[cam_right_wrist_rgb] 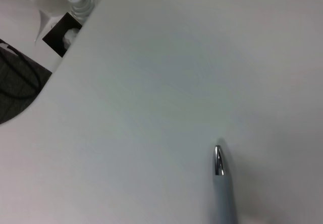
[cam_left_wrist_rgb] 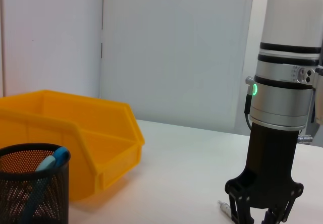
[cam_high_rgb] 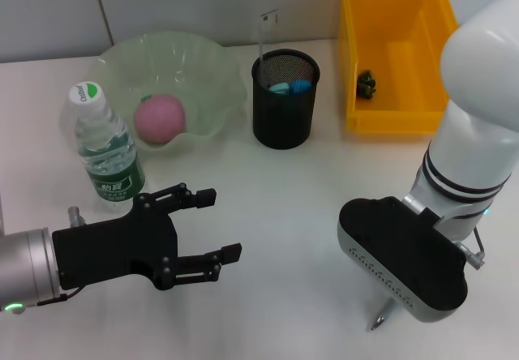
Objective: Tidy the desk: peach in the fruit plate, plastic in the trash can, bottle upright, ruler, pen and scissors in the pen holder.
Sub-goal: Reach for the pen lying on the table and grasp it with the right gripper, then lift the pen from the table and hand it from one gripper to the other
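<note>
Nearest the robot, the right gripper (cam_high_rgb: 403, 275) points down at the white counter (cam_high_rgb: 300, 206), its black body hiding the fingers from the head view; whether they are clenched or spread I cannot tell. A silver pen (cam_right_wrist_rgb: 222, 183) lies on the counter right under this gripper, its tip (cam_high_rgb: 378, 322) poking out below the gripper's body toward the robot. The left wrist view shows the gripper's lower end low over the counter with the pen's end just beside it. On the other side, the left gripper (cam_high_rgb: 225, 225) hovers above the counter with its fingers (cam_high_rgb: 199, 198) spread apart and nothing between them, well apart from the pen. Just behind it the bottle (cam_high_rgb: 105, 145) stands upright with its cap on. Farther back, the peach (cam_high_rgb: 160, 117) sits in the green plate (cam_high_rgb: 212, 68), beside the bottle. To the right of the plate stands the black mesh holder (cam_high_rgb: 285, 100) with a clear ruler (cam_high_rgb: 265, 32) sticking up and a blue item (cam_high_rgb: 290, 87) inside. Farthest right is the yellow bin (cam_high_rgb: 405, 60), holding a small dark scrap (cam_high_rgb: 366, 84).
</note>
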